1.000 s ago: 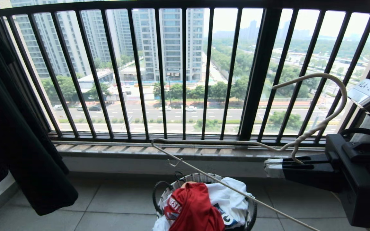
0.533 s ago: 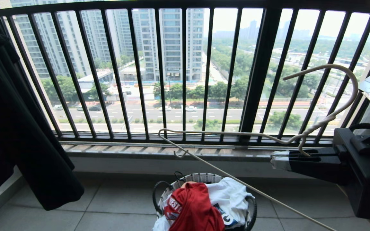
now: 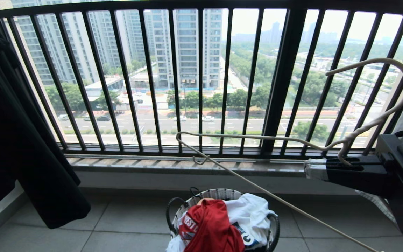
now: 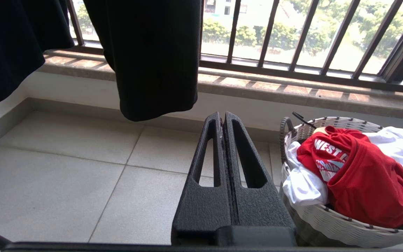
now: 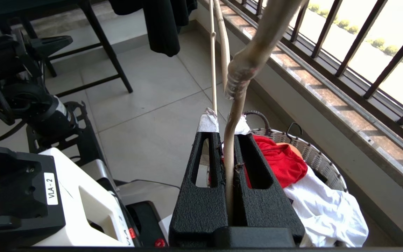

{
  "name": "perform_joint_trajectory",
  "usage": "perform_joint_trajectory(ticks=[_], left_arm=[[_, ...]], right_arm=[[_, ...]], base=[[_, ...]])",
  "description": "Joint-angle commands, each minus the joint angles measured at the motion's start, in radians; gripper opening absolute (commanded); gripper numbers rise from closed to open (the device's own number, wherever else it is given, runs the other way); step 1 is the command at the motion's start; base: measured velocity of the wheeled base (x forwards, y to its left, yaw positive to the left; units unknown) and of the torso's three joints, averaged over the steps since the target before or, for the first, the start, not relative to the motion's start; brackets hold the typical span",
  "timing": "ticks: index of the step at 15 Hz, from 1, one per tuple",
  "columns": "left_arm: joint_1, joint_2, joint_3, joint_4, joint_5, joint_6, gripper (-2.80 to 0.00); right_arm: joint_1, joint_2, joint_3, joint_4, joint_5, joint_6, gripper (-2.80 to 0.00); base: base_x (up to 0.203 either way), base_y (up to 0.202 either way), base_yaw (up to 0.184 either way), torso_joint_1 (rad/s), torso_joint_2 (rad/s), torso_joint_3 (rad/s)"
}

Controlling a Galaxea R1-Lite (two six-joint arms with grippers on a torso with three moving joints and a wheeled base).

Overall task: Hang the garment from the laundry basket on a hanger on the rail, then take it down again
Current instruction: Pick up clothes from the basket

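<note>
Head view: the right gripper (image 3: 315, 168), clamped on the hanger (image 3: 345, 141), is shifting right and up versus a second ago, its hook nearing the right frame edge before the window railing (image 3: 201, 80). Left wrist view: the left gripper (image 4: 222, 122) is hanging closed over open floor tiles (image 4: 65, 168) beside the laundry basket (image 4: 327, 217). Right wrist view: the garment (image 5: 278, 161) is lying crumpled, red, in the basket.

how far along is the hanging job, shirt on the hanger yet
Not yet. Done: the right claw is shut on the hanger, held up in front of the window railing. The garment is in the laundry basket, unhung. The left claw is shut and empty. Left: dressing, hanging, taking down.
</note>
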Motion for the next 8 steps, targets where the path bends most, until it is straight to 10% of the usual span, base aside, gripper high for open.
perform_joint_trajectory(ticks=[1, 8], left_arm=[[0.000, 0.000, 0.000, 0.000, 0.001, -0.001, -2.80], [0.000, 0.000, 0.000, 0.000, 0.001, -0.002, -2.80]], right_arm=[[-0.008, -0.013, -0.001, -0.001, 0.004, -0.001, -2.80], [-0.011, -0.026, -0.005, -0.001, 0.004, -0.001, -2.80]], base=[[0.000, 0.000, 0.000, 0.000, 0.00, 0.000], [0.000, 0.000, 0.000, 0.000, 0.00, -0.114]])
